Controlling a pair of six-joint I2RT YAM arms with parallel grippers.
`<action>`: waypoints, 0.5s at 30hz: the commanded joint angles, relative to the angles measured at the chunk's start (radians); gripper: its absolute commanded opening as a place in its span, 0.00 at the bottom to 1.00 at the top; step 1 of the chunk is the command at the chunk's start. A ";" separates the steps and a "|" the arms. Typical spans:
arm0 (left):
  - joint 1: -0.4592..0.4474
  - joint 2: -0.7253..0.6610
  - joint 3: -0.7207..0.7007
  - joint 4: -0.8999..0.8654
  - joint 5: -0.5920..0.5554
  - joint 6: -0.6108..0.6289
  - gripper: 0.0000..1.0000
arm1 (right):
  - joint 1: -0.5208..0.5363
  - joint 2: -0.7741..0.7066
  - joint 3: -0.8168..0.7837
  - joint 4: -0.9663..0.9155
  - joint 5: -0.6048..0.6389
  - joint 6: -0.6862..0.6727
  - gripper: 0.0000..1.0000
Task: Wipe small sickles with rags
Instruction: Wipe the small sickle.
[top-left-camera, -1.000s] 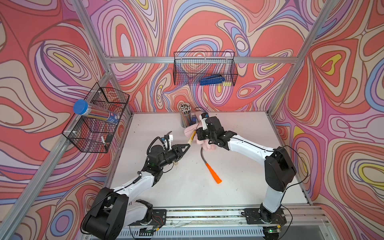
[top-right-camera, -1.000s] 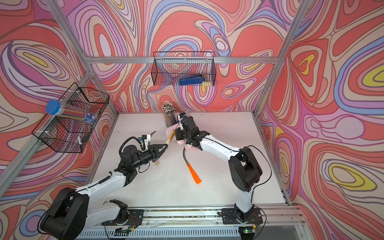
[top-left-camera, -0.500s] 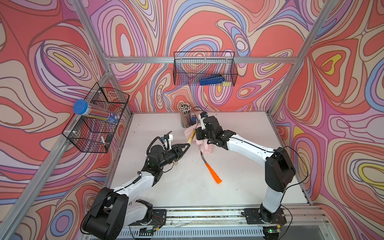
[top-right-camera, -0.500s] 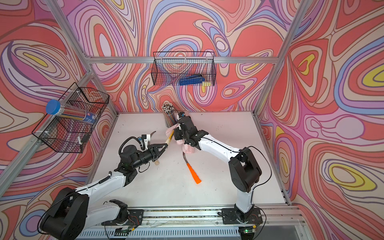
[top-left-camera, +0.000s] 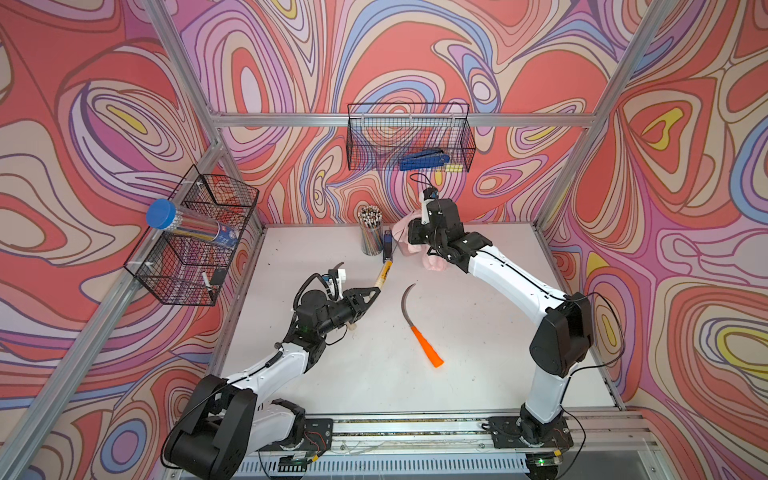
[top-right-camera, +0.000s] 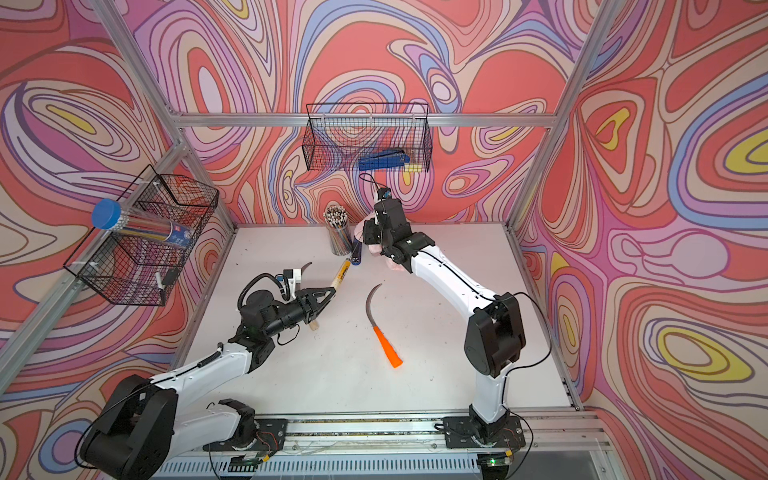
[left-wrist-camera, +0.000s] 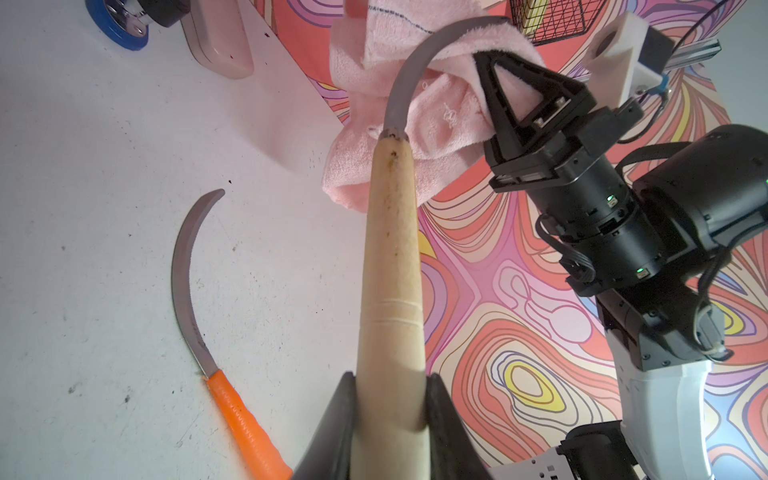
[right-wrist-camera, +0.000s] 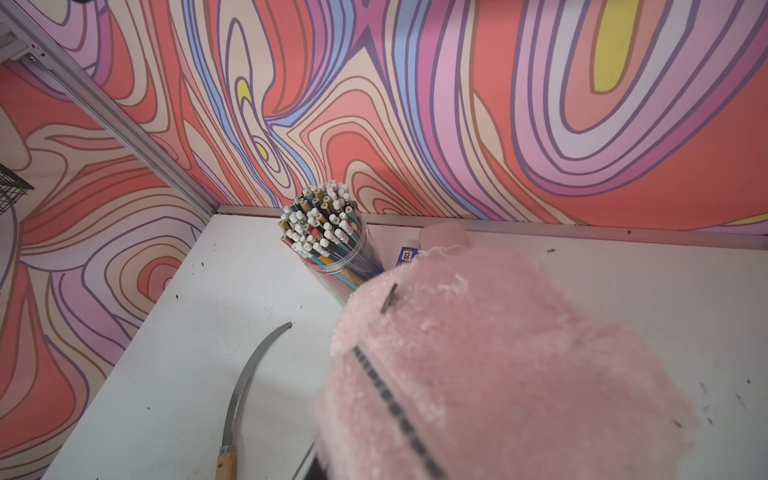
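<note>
A clear cup (top-left-camera: 371, 239) of pencils stood at 12 o'clock of the white table (top-left-camera: 478, 340); the wire basket (top-left-camera: 374, 137) above held a blue tool (top-left-camera: 422, 160). The orange sickle (top-left-camera: 424, 345) lay near the middle. My left end effector (left-wrist-camera: 390, 399) clamped a wooden-handled sickle (left-wrist-camera: 392, 257), blade against the pink rag (left-wrist-camera: 440, 116) pinched by my right end effector (left-wrist-camera: 486, 62).

We see a wooden-handled sickle (left-wrist-camera: 390, 266) raised, blade in the fuzzy pink rag (left-wrist-camera: 440, 124) — the orange-handled sickle (top-left-camera: 417, 328) lies flat mid-table, a second wooden sickle (right-wrist-camera: 241, 388) to its left.
</note>
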 joint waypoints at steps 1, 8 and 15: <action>-0.003 -0.007 0.008 0.013 0.020 0.007 0.00 | -0.006 0.037 0.071 -0.033 0.026 -0.035 0.00; -0.003 -0.008 0.007 0.018 0.021 0.003 0.00 | -0.032 0.065 0.178 -0.090 0.052 -0.050 0.00; -0.004 -0.012 0.007 0.013 0.018 0.004 0.00 | -0.034 0.034 0.143 -0.068 0.027 -0.042 0.00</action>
